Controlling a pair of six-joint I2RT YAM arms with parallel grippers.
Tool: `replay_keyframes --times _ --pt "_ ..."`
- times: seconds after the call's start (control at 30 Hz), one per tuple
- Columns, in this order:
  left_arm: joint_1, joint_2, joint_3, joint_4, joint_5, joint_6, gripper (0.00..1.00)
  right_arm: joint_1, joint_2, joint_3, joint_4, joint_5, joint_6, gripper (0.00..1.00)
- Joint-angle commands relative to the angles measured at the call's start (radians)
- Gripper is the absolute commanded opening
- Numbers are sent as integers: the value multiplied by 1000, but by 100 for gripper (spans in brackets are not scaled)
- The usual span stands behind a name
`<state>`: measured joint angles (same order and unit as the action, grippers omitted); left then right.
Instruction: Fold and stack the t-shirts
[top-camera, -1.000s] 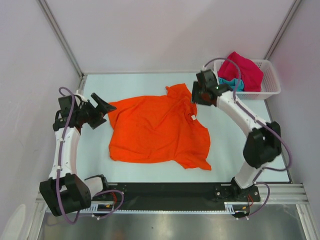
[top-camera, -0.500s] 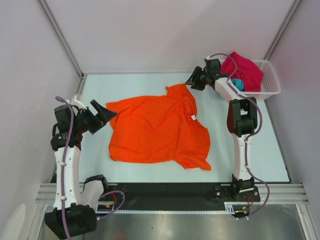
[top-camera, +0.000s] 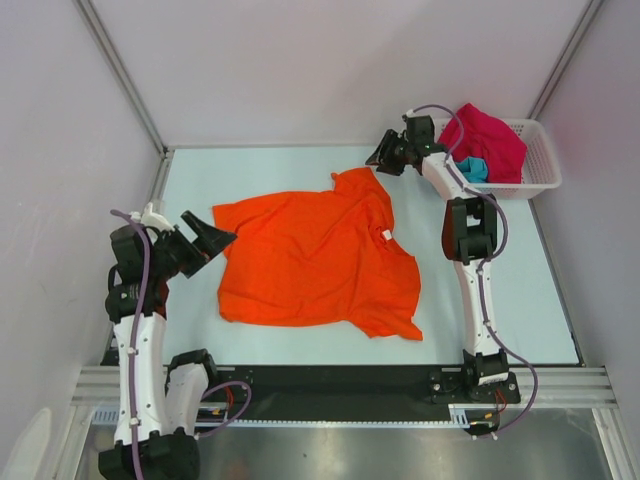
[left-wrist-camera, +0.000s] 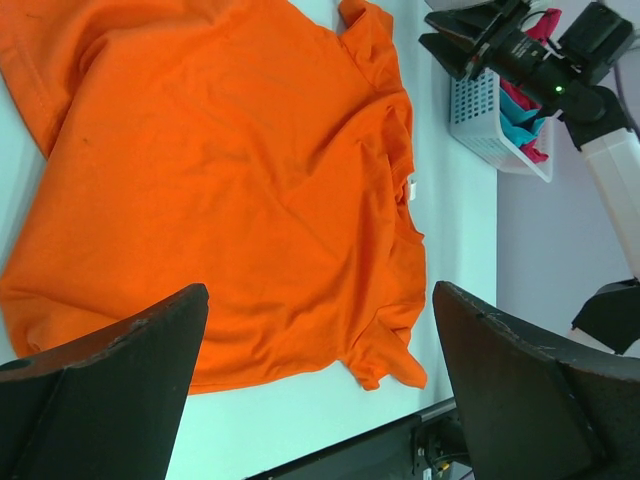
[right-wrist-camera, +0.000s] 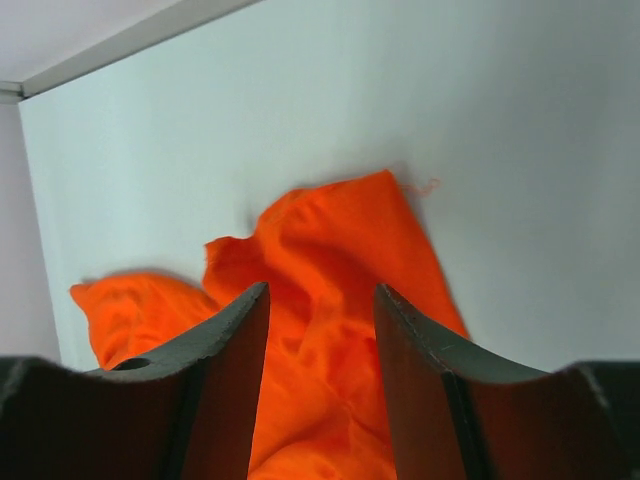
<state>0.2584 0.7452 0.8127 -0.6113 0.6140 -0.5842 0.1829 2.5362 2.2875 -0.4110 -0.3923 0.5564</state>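
A bright orange t-shirt (top-camera: 320, 260) lies spread and creased on the pale table, with one sleeve pointing to the far wall. My left gripper (top-camera: 212, 235) hovers at the shirt's left edge, open wide, nothing between its fingers. The left wrist view looks across the whole orange shirt (left-wrist-camera: 230, 180) between the spread jaws of the left gripper (left-wrist-camera: 320, 290). My right gripper (top-camera: 378, 158) hangs just beyond the far sleeve. In the right wrist view the right gripper (right-wrist-camera: 320, 290) is open, with the orange sleeve (right-wrist-camera: 340, 250) beyond its gap and no cloth pinched.
A white lattice basket (top-camera: 538, 170) stands at the far right corner with a crimson-pink shirt (top-camera: 485, 140) heaped over a teal one (top-camera: 472, 168). Grey walls close the left, far and right sides. A black rail (top-camera: 330, 380) runs along the near edge.
My right arm has stretched out and carried its gripper farther back and left, past the far sleeve, its jaws a little narrower. My left arm has drawn back slightly, still open.
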Motion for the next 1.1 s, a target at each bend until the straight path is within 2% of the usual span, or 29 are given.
replay_keyframes --times 0.0,0.17,0.4,0.7,0.8,0.83,0.87,0.9,1.07 --pt "7 -12 5 24 7 -8 99 -11 44 44 -14 6 -15 51" --pt "7 17 11 33 0 -2 99 -14 68 56 -15 18 -26 51" --pt "7 29 3 36 -7 3 99 -22 173 168 -35 -6 2 51" --pt "7 65 23 30 -23 14 100 -10 231 173 6 -56 34 49" --pt "7 72 25 31 -23 12 99 -3 231 170 3 -68 27 22" --pt "7 74 23 35 -25 11 99 -2 228 168 -5 -68 20 9" --pt "7 74 20 36 -25 9 100 -2 228 167 -8 -69 11 4" --pt "7 72 16 36 -25 7 99 -2 220 161 -12 -69 7 0" --pt "7 65 0 36 -23 9 99 -3 184 138 -23 -59 -24 0"
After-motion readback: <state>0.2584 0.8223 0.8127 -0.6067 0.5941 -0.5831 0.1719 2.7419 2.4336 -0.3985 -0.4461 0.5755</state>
